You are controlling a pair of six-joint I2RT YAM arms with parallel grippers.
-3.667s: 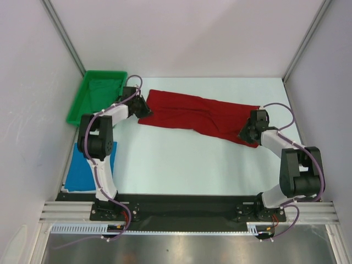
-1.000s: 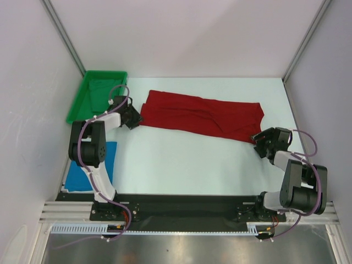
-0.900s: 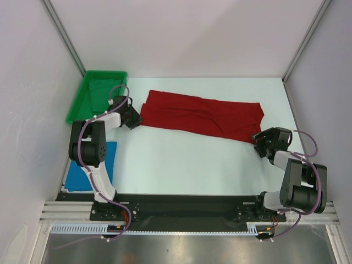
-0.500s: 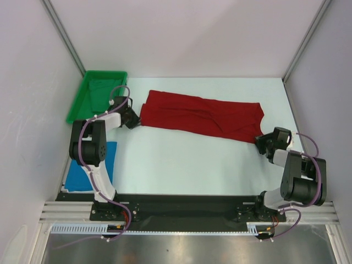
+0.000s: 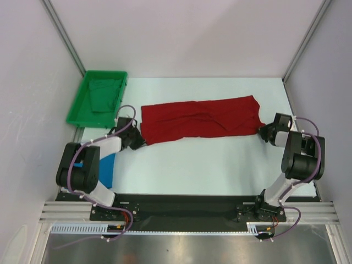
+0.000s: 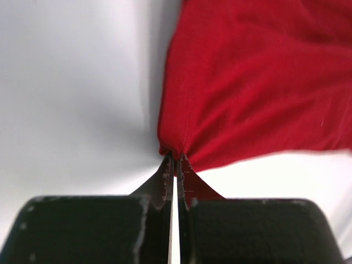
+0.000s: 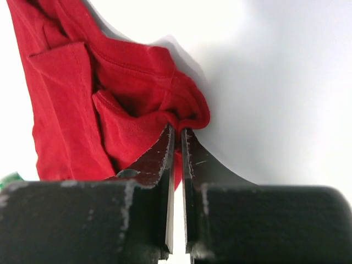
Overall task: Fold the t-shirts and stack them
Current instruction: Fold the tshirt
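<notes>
The deep red t-shirt (image 5: 198, 118) lies as a long folded band across the middle of the white table. My left gripper (image 5: 138, 141) is shut on its near left corner, with cloth (image 6: 247, 82) pinched at the fingertips. My right gripper (image 5: 263, 131) is shut on its near right corner, with bunched cloth (image 7: 110, 93) at the tips. The bright blue t-shirt (image 5: 105, 165) lies at the near left, mostly hidden under my left arm.
A green tray (image 5: 82, 110) with a green cloth inside stands at the far left. Grey walls close in both sides and the back. The black base rail runs along the near edge.
Both grippers have closed on the red shirt's end corners. The shirt has swung so its left end came toward me and its right end went back. My left arm folded in closer.
</notes>
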